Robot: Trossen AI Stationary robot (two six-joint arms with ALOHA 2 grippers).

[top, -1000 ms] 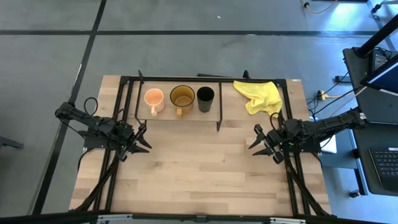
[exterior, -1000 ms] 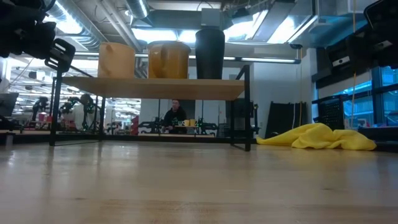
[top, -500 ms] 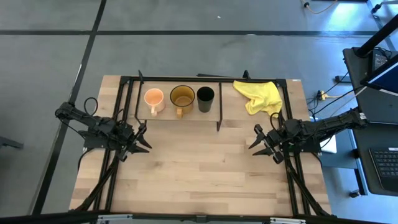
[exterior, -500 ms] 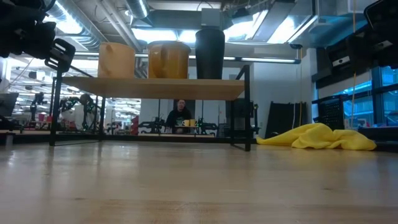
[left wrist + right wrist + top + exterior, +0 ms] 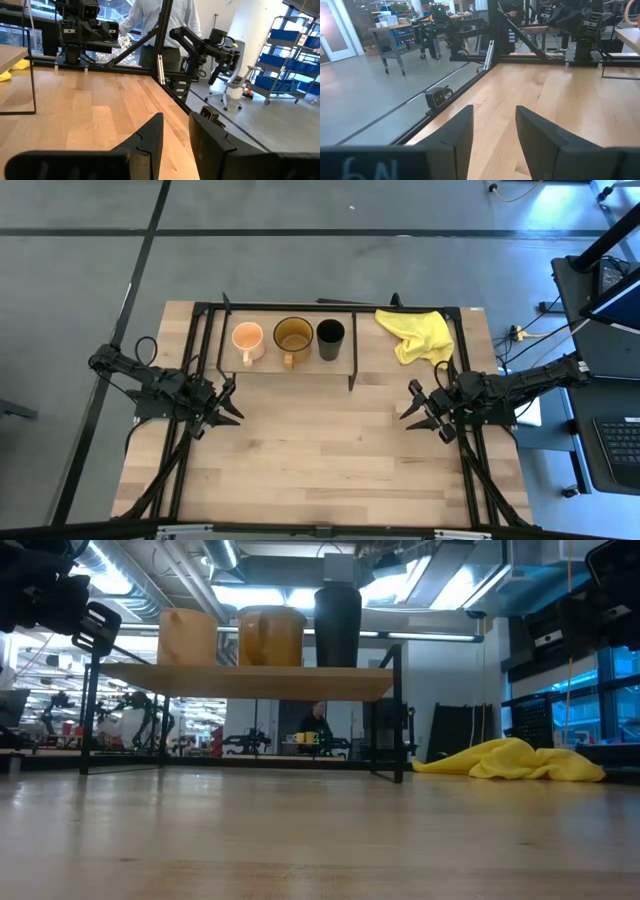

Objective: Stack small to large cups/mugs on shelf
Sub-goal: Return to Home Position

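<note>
The counter (image 5: 320, 450) is pale blond wood, striped lengthwise by plank seams and faint grain. The shelf (image 5: 250, 682) carries a board of the same light wood on thin black rods. The peach-orange mug (image 5: 247, 338) is plain, with a paler inside. The amber-yellow mug (image 5: 293, 337) shows a darker, brownish inside. The black cup (image 5: 330, 335) is black throughout, with no pattern. The cloth (image 5: 415, 335) at the counter's far right corner is a plain bright yellow. The left pincer (image 5: 228, 408) and the right pincer (image 5: 412, 408) are black. The floor (image 5: 80, 270) is grey, crossed by dark lines. Beyond the counter, a person's shirt (image 5: 150, 20) is white.
</note>
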